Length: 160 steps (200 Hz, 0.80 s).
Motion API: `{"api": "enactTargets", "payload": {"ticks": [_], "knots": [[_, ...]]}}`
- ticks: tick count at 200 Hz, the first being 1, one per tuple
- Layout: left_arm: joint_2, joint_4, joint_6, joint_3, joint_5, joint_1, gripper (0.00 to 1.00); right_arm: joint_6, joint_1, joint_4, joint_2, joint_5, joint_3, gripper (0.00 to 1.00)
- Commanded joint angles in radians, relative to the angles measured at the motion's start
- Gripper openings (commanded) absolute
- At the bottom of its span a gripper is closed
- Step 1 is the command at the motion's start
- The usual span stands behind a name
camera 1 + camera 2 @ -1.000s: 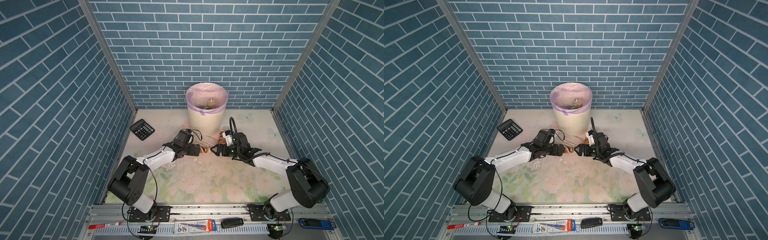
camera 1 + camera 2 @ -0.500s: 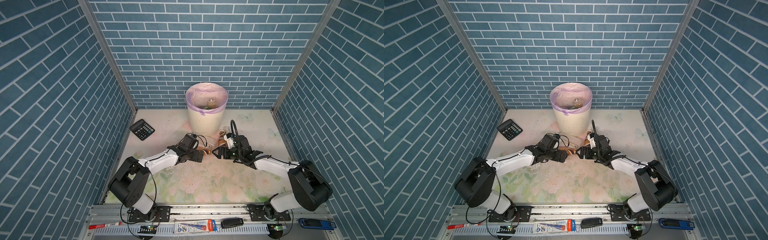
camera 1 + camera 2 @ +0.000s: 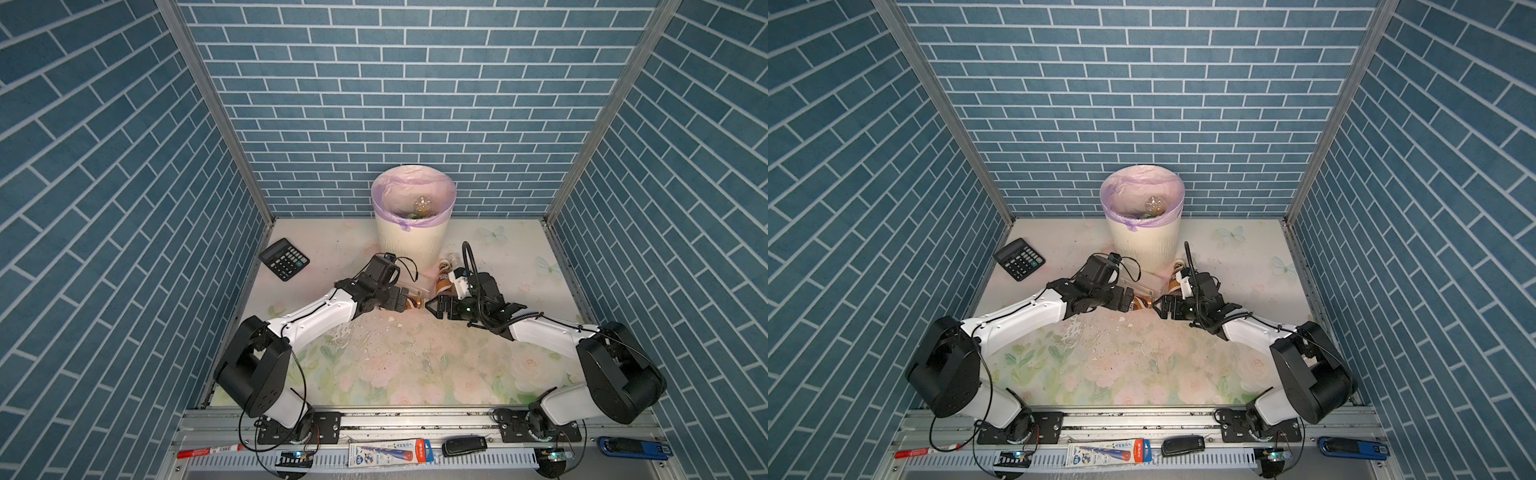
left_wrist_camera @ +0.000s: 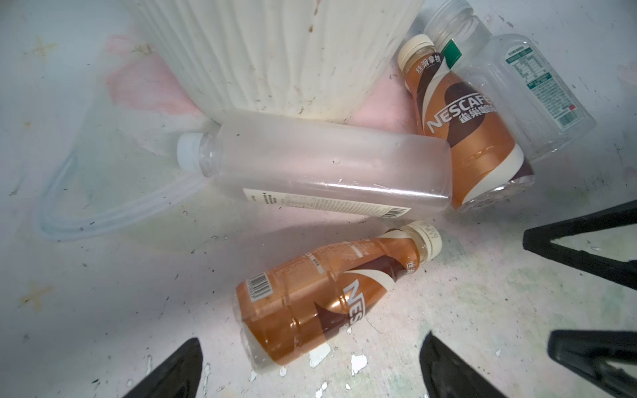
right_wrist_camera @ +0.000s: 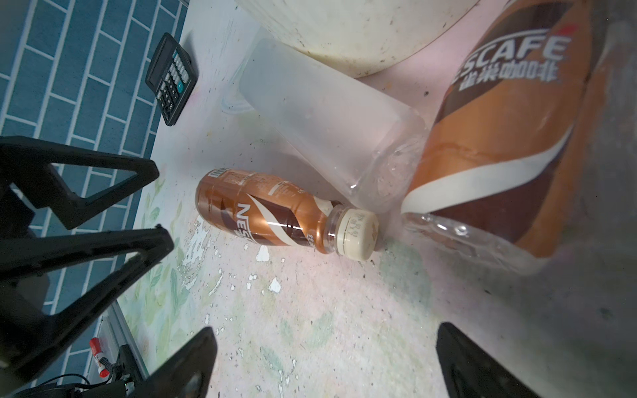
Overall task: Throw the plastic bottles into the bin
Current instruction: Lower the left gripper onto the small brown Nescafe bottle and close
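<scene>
I have the left jaws and the right jaws both wide, gripping nothing. Between them, flat on the flaking table (image 4: 103,293), lies a small brown bottle (image 4: 320,303): ridged plastic, cream cap, barcode, label starting "NES". Past it a frosted bottle (image 4: 327,169) with a white cap lies by the ribbed cream bin (image 4: 275,51). A second brown bottle (image 4: 462,131) reads "NESCAFE", beside a clear bottle (image 4: 531,93) printed green.

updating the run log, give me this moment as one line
left gripper open at brown bottle | right gripper open, empty | four bottles lying by bin | clear bottle inside bin
</scene>
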Motion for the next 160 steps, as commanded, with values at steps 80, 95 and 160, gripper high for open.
{"api": "enactTargets", "payload": {"ticks": [80,95,160], "knots": [[0.175,-0.082,0.21,0.118,-0.008,-0.01,0.95,0.04,-0.041,-0.015,-0.14,0.015,-0.09,0.99],[0.177,-0.082,0.211,0.113,-0.004,-0.017,0.94,0.04,-0.051,-0.014,-0.139,0.01,-0.091,0.99],[0.221,-0.153,0.269,0.134,-0.064,-0.087,0.91,0.057,-0.095,0.011,-0.126,-0.027,-0.095,0.99]]}}
